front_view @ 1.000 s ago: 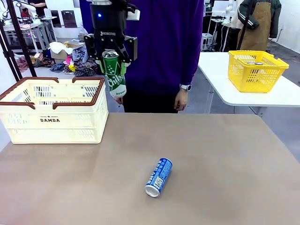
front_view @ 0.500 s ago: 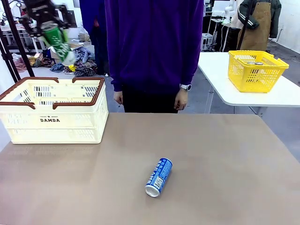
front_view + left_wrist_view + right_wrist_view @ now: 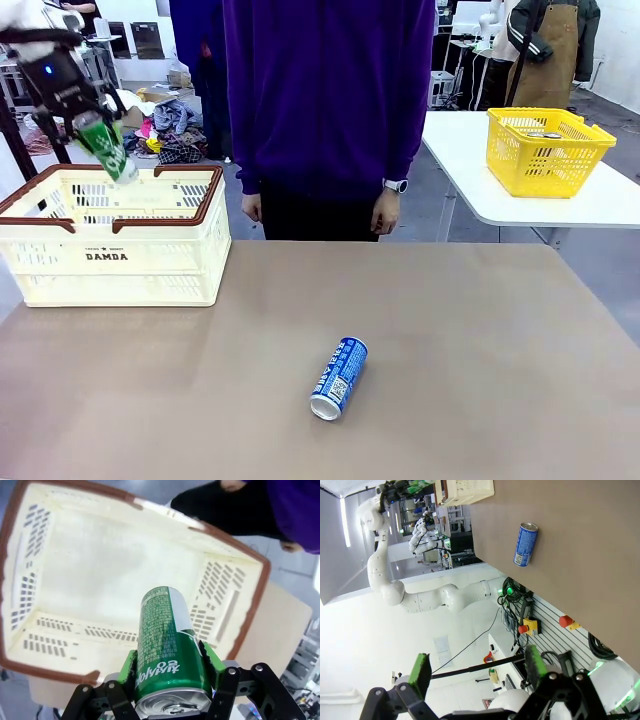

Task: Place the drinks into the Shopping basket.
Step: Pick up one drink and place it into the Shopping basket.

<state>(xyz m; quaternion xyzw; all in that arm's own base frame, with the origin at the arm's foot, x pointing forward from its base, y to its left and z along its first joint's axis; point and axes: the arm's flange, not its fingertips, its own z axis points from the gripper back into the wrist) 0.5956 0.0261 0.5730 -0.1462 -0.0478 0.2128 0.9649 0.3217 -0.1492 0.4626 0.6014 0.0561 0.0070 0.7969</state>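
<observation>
Left wrist view: green can (image 3: 167, 640) between left jaws, over Shopping basket (image 3: 100, 565).

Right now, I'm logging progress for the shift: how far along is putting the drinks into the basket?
Done: nothing yet; the Shopping basket shows a bare floor. In hand: the left gripper holds the green can, tilted, above the basket. Left: release it, then fetch the blue can lying on the table; the right gripper is open.

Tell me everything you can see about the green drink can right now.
The slim green metal can has white lettering and a silver pull-tab top. It hangs tilted, clamped near its top between the green-padded jaws of the left gripper, above the open cream-white slotted plastic basket, touching nothing else.
</observation>
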